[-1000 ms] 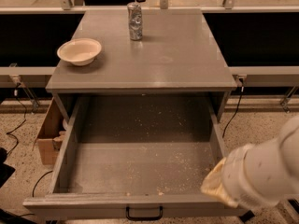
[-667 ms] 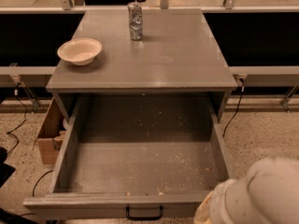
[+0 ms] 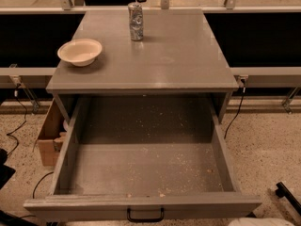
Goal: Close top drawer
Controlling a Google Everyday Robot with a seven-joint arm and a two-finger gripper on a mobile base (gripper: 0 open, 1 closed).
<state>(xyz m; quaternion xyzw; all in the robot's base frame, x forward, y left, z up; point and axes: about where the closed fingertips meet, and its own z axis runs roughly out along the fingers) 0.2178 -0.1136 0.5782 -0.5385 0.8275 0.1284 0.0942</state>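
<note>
- One drawer is out: the top drawer (image 3: 141,168) is fully extended toward the camera from under the cabinet top (image 3: 178,55). Its floor is speckled with pale crumbs and nothing else is seen inside.
- Step in hand, as judged: the approach. Closing is not begun and no contact is seen on the drawer front.
- The handle (image 3: 145,215), a small black bar, is centred on the front panel at the bottom edge of the view.
- The gripper is not seen in frame. Only a pale sliver of the arm (image 3: 265,221) shows at the bottom right corner, just beside the right end of the drawer front. Whether the claw is apart or together cannot be told.
- Next move, as judged: the front panel should be met near the handle and pushed straight in, square to the slides.
- Risk: if the push is applied at the right end, the drawer could be racked and jammed.
- Surface, left to right: a cream bowl (image 3: 80,52) is set upright near the left edge. A silver can (image 3: 136,21) is stood upright at the rear centre, well apart from the bowl.
- Room, left to right: a cardboard box (image 3: 47,138) is tucked beside the cabinet's left side on a speckled floor (image 3: 263,145). A black cable (image 3: 233,119) is hung down at the right.
</note>
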